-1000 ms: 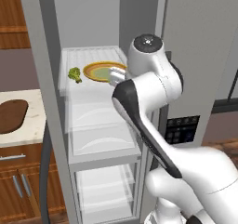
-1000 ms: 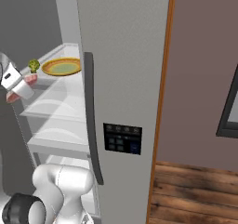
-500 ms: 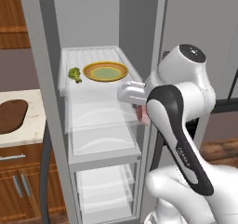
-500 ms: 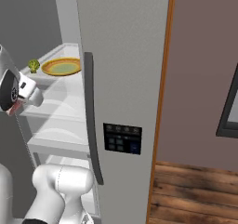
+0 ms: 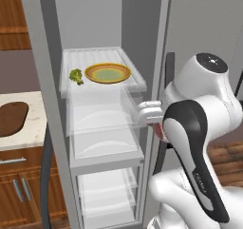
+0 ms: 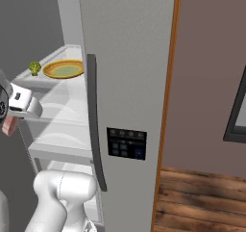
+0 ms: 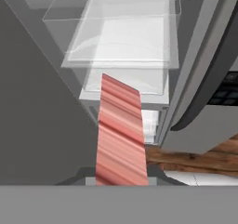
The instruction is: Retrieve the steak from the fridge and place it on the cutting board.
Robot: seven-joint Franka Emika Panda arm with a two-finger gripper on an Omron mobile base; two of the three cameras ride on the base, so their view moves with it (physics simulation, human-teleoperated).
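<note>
The claw (image 7: 122,179) is closed on the steak (image 7: 120,135), which juts forward from between the two dark fingertips as a striped pink-red strip seen edge-on in the hand view. The grip is on one end of the slab, so most of the meat hangs free ahead of the hand; this leaves the far end clear to be laid down first. In the left base view the claw (image 5: 153,123) sits just outside the open fridge (image 5: 52,104), in front of the clear drawers below the top shelf, with a pink sliver of steak (image 5: 158,130) showing under the white hand. In the right base view the same hand is at the left edge, the steak (image 6: 9,125) dangling beneath it, beside the fridge door with its long dark handle (image 6: 94,125).

On the top shelf stand a yellow-rimmed plate (image 5: 107,73) and a broccoli floret (image 5: 76,75), well apart from the claw. The cutting board (image 5: 10,119) lies on the pale counter (image 5: 28,133) to the left of the fridge, bare.

Compared with one second ago, the hand has withdrawn from the plate on the shelf to a spot outside the compartment, and the arm's elbow has swung rightward. The carry to the board appears to be what remains.
</note>
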